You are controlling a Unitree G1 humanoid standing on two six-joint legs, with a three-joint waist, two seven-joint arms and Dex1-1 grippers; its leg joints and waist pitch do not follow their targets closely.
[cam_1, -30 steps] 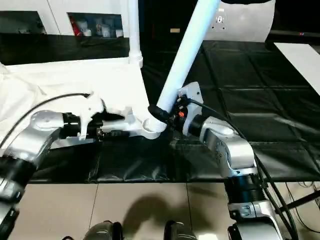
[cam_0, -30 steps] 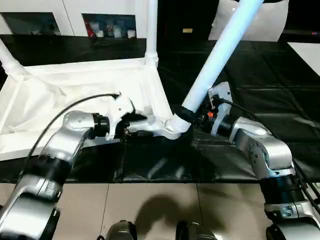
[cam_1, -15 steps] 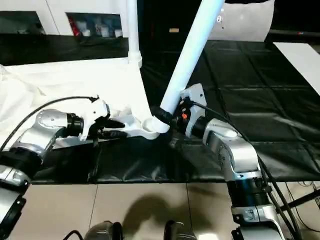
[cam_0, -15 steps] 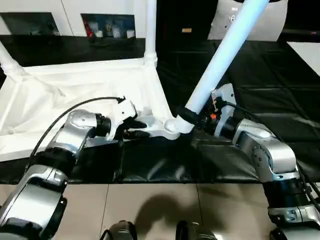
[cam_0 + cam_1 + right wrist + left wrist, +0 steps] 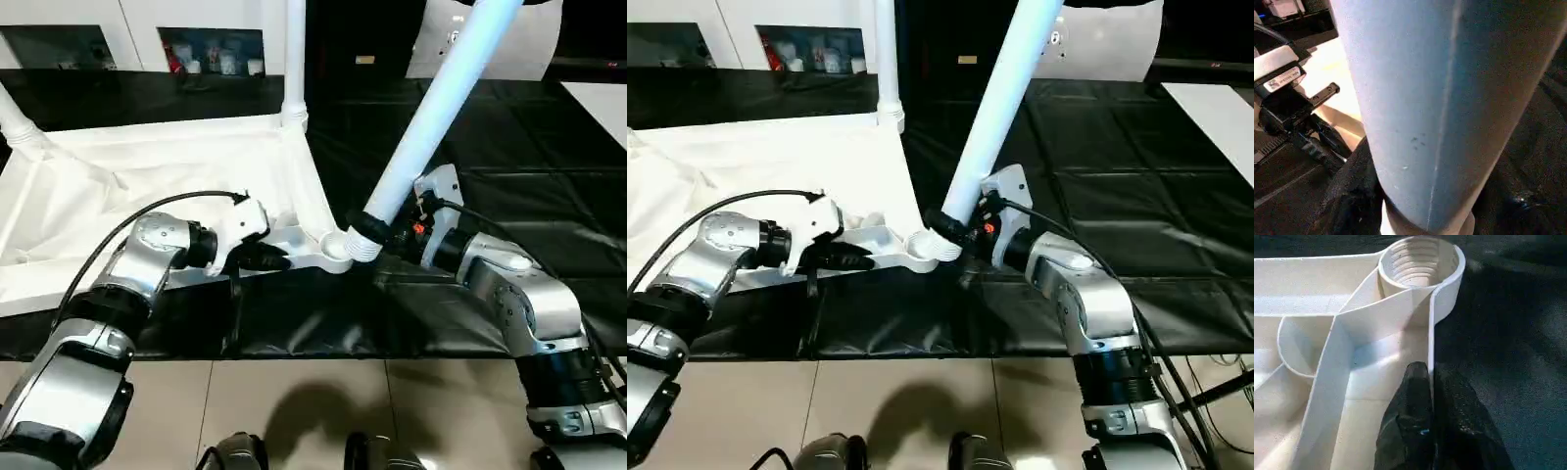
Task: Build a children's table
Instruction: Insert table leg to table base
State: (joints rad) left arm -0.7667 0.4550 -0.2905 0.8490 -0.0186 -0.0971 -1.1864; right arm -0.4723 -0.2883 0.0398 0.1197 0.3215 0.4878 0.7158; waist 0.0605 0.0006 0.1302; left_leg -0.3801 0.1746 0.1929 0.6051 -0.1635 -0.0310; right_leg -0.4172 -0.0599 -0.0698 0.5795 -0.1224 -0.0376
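White plastic fills our left side: the upturned rectangular children's table top (image 5: 147,186) with its ribbed underside lies on the black sheet-covered workbench (image 5: 470,127), two round tapered legs (image 5: 294,54) already standing in its far corners. Our left gripper (image 5: 266,258), gaping a second ago, has now clenched on the thin side wall (image 5: 1431,347) just short of the near round corner socket (image 5: 1420,259), so we judge the top braced for insertion. To the right, our right gripper (image 5: 377,232) clasps the long white tapered leg (image 5: 431,103) near its foot, leaning, its end at that socket, not yet seated.
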